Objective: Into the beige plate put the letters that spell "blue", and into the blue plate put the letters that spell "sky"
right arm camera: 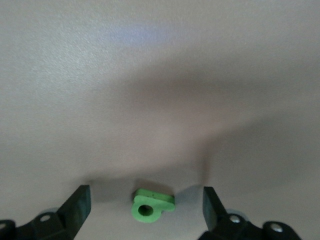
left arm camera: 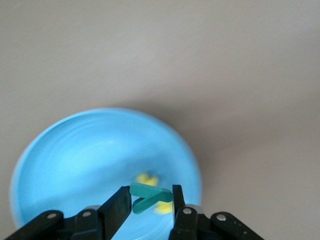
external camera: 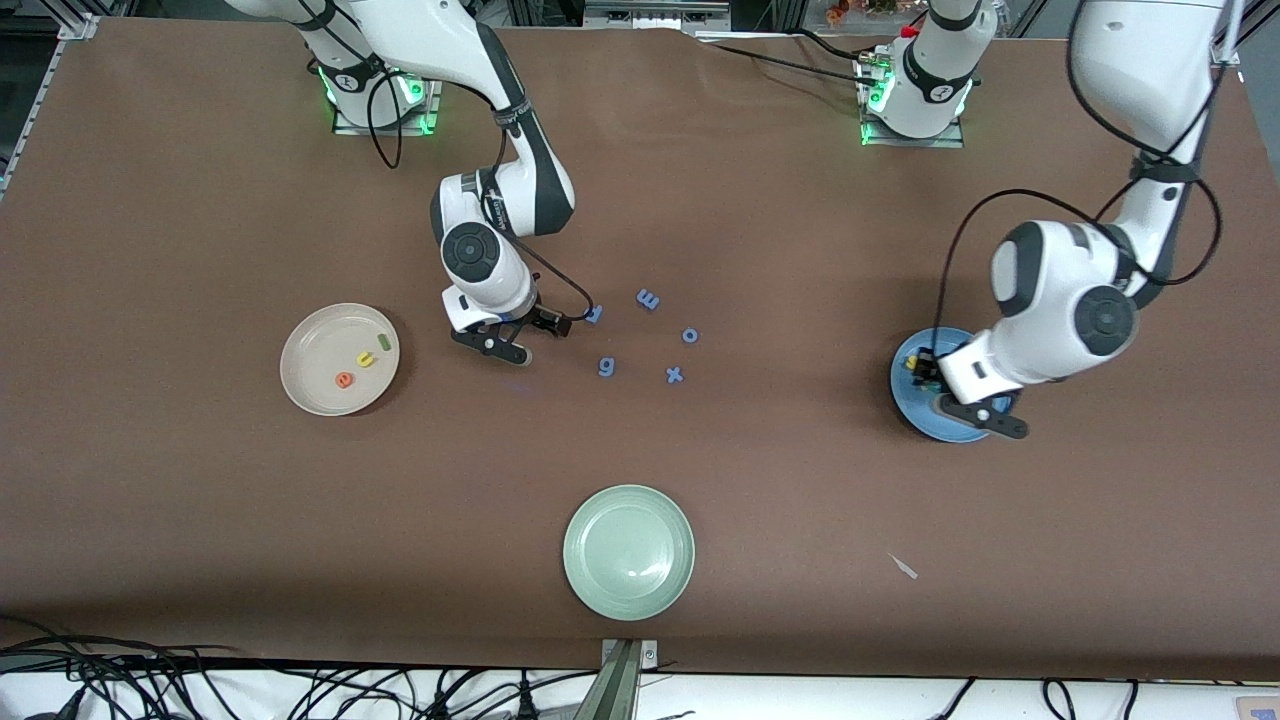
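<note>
Green "b" on table between wide right gripper fingers; left gripper clamping teal "y".

Three plates; five blue letters; two grippers.

brown table, three plates, perhaps six letters

beige round plate: toward the right arm's end of the table from the pale green round plate, farther from the front camera; holds orange foam "e", yellow foam "u"
blue round plate: toward the left arm's end from the green plate, farther back
blue foam letters: farther back than the green plate
</note>
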